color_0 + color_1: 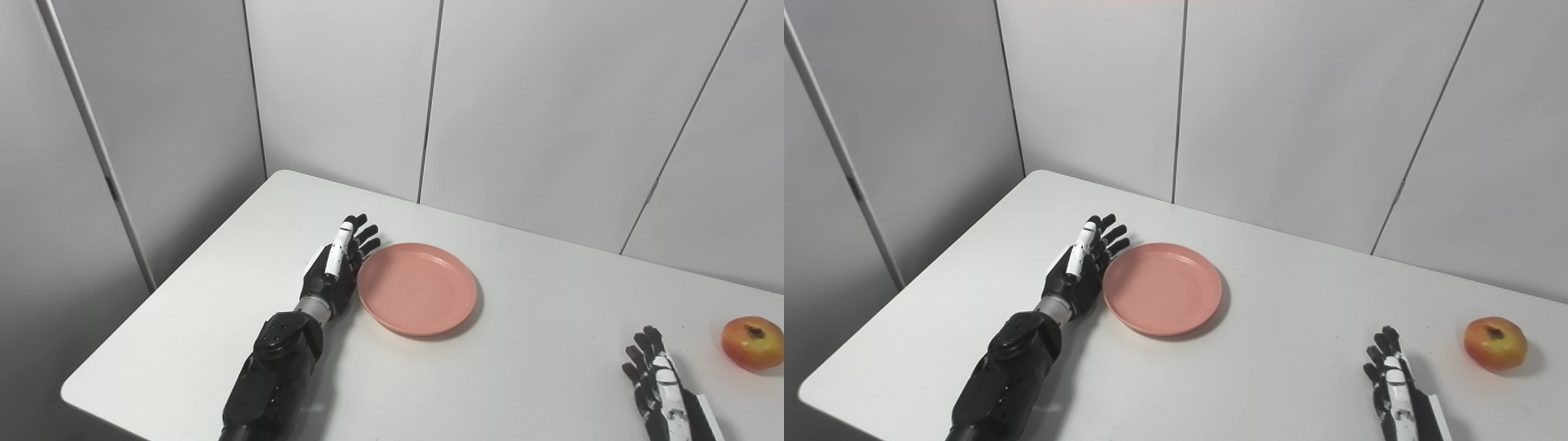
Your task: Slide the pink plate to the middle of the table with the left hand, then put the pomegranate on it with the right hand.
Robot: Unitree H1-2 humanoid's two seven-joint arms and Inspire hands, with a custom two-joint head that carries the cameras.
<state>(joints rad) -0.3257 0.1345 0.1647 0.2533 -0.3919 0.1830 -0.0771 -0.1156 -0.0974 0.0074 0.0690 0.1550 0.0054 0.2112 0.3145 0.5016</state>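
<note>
A round pink plate (417,288) lies flat on the white table (539,343), left of its middle. My left hand (339,264) is open with fingers straight, standing on edge right beside the plate's left rim, fingertips close to or touching it. A red-yellow pomegranate (752,342) sits on the table at the far right. My right hand (658,383) is open and empty near the front right, resting low, a little left of the pomegranate and apart from it.
White wall panels (520,110) stand right behind the table's far edge. The table's left corner and front edge (79,392) lie close beside my left forearm.
</note>
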